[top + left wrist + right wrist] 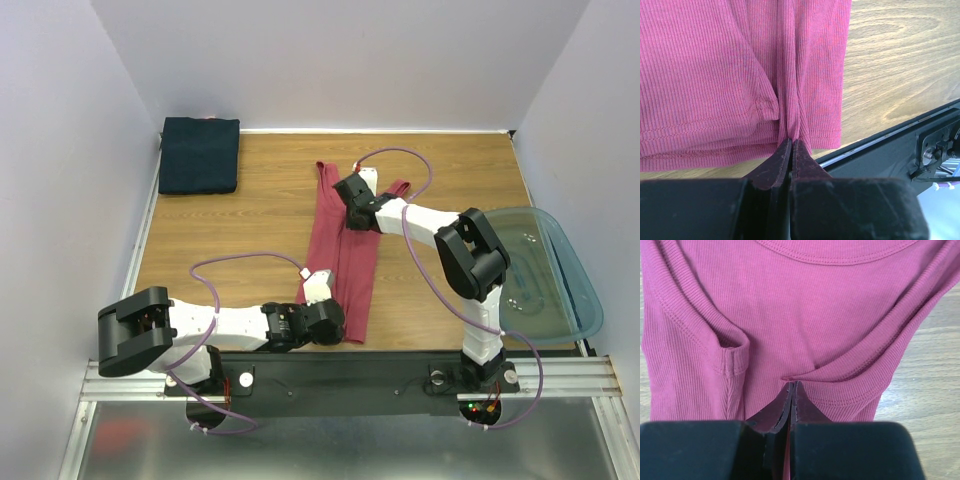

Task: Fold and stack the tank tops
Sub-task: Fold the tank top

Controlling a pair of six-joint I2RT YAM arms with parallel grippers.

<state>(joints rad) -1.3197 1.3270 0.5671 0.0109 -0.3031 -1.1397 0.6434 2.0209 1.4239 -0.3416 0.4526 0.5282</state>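
Observation:
The rose-red tank top [345,250] lies folded lengthwise in a long strip on the wooden table, straps toward the far side. My left gripper [335,322] is shut on its bottom hem [790,131] at the near end. My right gripper [352,192] is shut on the cloth by the armhole and strap [805,375] at the far end. The dark navy tank top [200,155] lies folded in a flat rectangle at the far left corner.
A translucent blue-green plastic tub [545,275] sits at the right edge of the table, beside the right arm. The black front rail [900,135] runs just on the near side of the hem. White walls close in the table on three sides.

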